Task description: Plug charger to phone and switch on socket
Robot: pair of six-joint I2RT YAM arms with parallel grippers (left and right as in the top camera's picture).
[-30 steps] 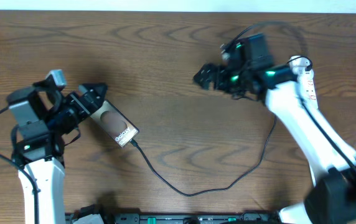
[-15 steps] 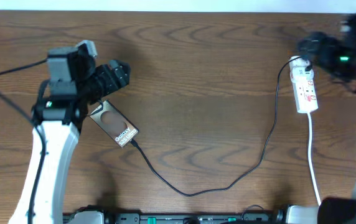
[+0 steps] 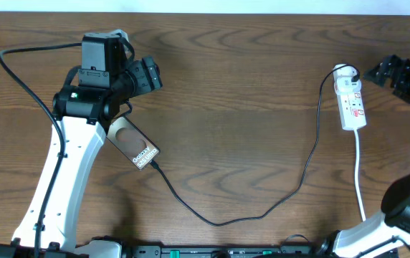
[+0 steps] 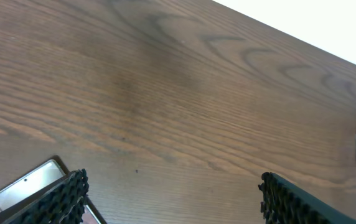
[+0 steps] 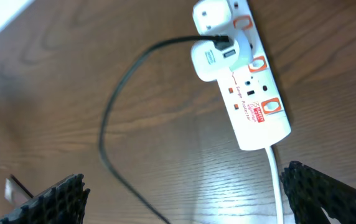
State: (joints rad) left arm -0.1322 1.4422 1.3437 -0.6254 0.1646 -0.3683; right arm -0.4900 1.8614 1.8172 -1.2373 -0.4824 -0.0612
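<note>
Left gripper (image 3: 150,74), fingers spread and empty, sits at 12 o'clock from the phone (image 3: 133,142); right gripper (image 3: 375,71), likewise, at 2 o'clock from the socket (image 3: 352,104).

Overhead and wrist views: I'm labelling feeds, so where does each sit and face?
Overhead: above the table, facing straight down; left arm, right arm, phone, charger, socket show.
Left wrist: on the left arm, facing obliquely across the table; left fingers at bottom.
Right wrist: on the right arm, facing down at the socket; right fingers at bottom.
Shared: all three show the socket.
</note>
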